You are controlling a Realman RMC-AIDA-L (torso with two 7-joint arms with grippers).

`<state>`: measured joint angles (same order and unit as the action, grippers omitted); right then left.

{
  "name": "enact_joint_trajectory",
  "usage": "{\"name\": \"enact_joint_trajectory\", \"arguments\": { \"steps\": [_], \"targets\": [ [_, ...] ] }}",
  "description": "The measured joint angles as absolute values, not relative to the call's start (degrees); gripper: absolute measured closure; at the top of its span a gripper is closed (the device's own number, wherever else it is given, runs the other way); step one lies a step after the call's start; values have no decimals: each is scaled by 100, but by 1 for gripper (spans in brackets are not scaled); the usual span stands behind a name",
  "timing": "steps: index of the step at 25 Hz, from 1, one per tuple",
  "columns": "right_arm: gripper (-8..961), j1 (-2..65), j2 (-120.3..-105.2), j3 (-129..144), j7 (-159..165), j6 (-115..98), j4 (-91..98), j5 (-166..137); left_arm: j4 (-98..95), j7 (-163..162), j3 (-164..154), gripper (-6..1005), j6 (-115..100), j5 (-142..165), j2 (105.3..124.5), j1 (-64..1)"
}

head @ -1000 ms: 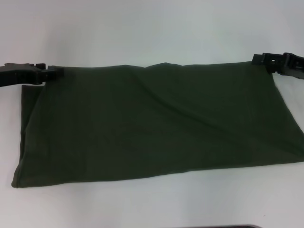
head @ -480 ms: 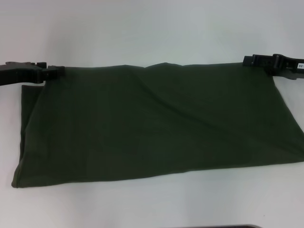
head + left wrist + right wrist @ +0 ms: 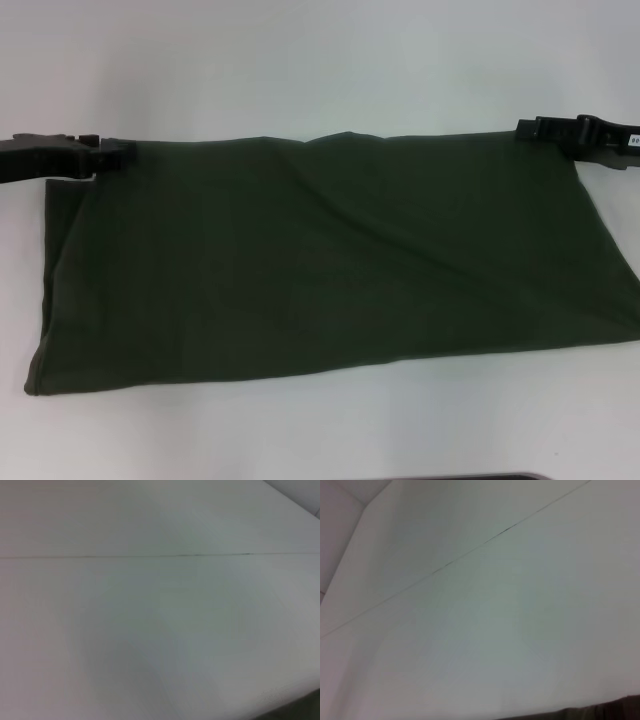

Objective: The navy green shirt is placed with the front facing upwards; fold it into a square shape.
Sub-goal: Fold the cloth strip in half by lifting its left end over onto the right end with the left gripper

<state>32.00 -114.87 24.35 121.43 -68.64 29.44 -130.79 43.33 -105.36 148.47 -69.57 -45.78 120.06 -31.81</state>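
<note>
We work with both hands at the far corners of the dark olive-green cotton shirt (image 3: 330, 250), which lies on the white worktop (image 3: 320, 60) as a wide rectangle, plain green side up, already folded at least once by the look of its doubled left edge. No lettering or collar shows.

The left hand (image 3: 118, 152) sits at the far left corner of the cloth, its black tip touching the edge. The right hand (image 3: 528, 127) sits at the far right corner, likewise touching. Both appear to be at the fabric's edge, but we cannot tell whether either hand is closed on the cloth or merely resting beside it; the wrist views show only bare worktop and a sliver of dark cloth at one margin.

To do the step well, in our judgement:
- Keep both corners level, so the far edge stays straight.
- Move the two hands at equal pace.
- Keep light tension between the hands, which takes out the diagonal crease across the middle.
- Align edge on edge before releasing.
</note>
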Motion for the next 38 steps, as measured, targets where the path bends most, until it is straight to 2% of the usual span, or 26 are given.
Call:
{"name": "enact_joint_trajectory", "arguments": {
  "steps": [22, 28, 32, 35, 38],
  "targets": [
    [345, 3233, -11496, 2443, 12164, -6862, 2934, -13096, 4402, -10615, 14648, 372, -7165, -4561, 11953, -3102],
    [374, 3235, -11493, 2535, 12235, -6799, 2872, -13096, 4394, -10700, 14586, 479, -7156, -4561, 11926, -3115],
    [562, 3235, -11499, 2608, 12236, -6795, 2868, -13095, 4410, -10705, 14580, 551, -7167, -4561, 11925, -3117],
    [645, 3223, -11498, 2610, 12232, -6793, 2866, -13095, 4408, -10705, 14566, 781, -7178, -4561, 11926, -3118],
    [699, 3205, -11497, 2610, 12231, -6793, 2865, -13091, 4408, -10705, 14516, 891, -7185, -4561, 11927, -3113]
  ]
}}
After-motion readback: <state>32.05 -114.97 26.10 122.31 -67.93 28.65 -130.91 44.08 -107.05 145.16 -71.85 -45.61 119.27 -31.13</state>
